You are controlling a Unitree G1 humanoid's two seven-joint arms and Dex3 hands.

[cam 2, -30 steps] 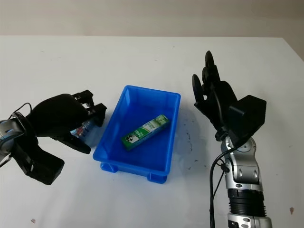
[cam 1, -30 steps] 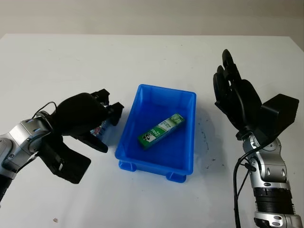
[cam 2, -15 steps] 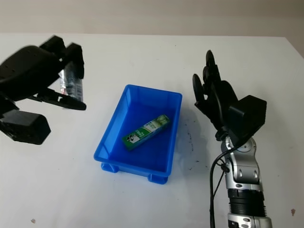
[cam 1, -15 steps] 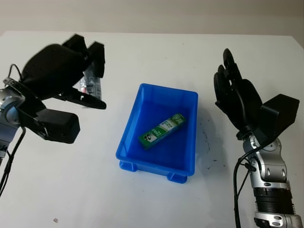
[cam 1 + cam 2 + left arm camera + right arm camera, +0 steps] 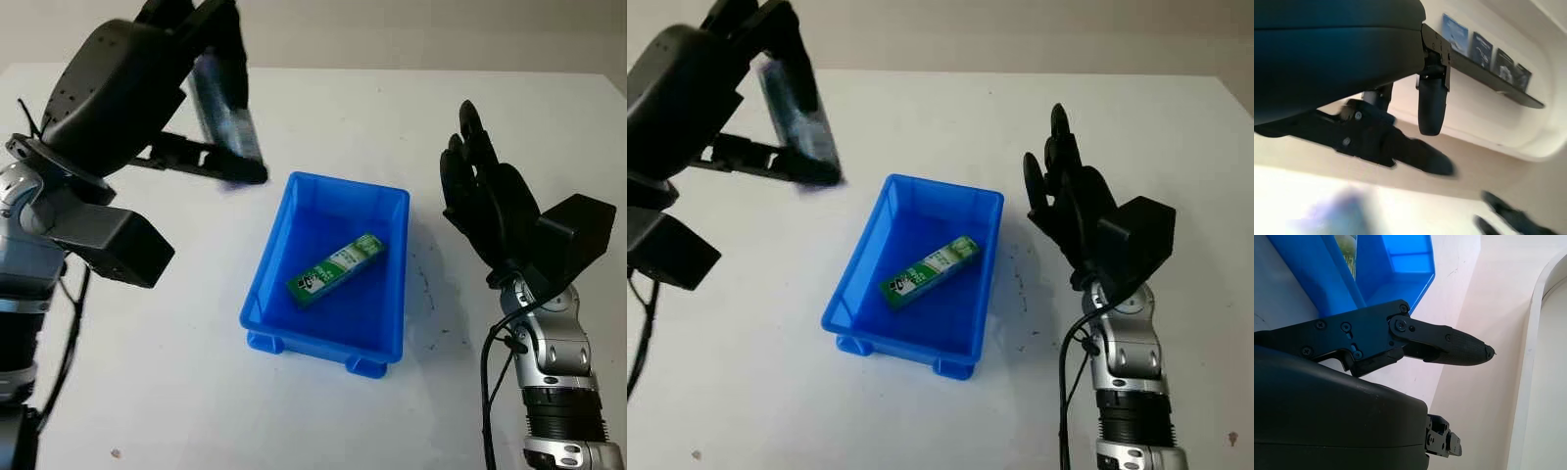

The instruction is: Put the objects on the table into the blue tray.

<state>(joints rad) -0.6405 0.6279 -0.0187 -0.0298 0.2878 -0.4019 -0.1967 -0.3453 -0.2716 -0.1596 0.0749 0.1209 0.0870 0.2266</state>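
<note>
Left robot hand (image 5: 147, 93): raised high over the left part of the desk, fingers curled round a small packet, pinching it between finger and thumb.
Held packet (image 5: 225, 117): a slim, dark bluish wrapped item, blurred; its label cannot be read. It hangs tilted, lower end towards the tray, above the desk just outside the tray's far left corner.
Right robot hand (image 5: 485, 201): held upright beside the tray's right wall, apart from it, holding nothing; parked.
Blue tray (image 5: 392, 323): rectangular bin at the middle of the desk, open side up, long axis running away from the robot.
Green box (image 5: 333, 270): flat carton with white print, lying diagonally on the tray floor, already delivered.
Desk (image 5: 323, 411): white top, with faint dark scuffs right of the tray.
Step in hand: carrying the packet across to the tray for release.
Doing it well: bring the left robot hand further right until the packet is over the tray's open floor, preferably the far left part not taken by the green box; lower it below rim height before loosening the fingers.
Risk: letting go from the present place would likely drop the packet on the desk or on the rim.
</note>
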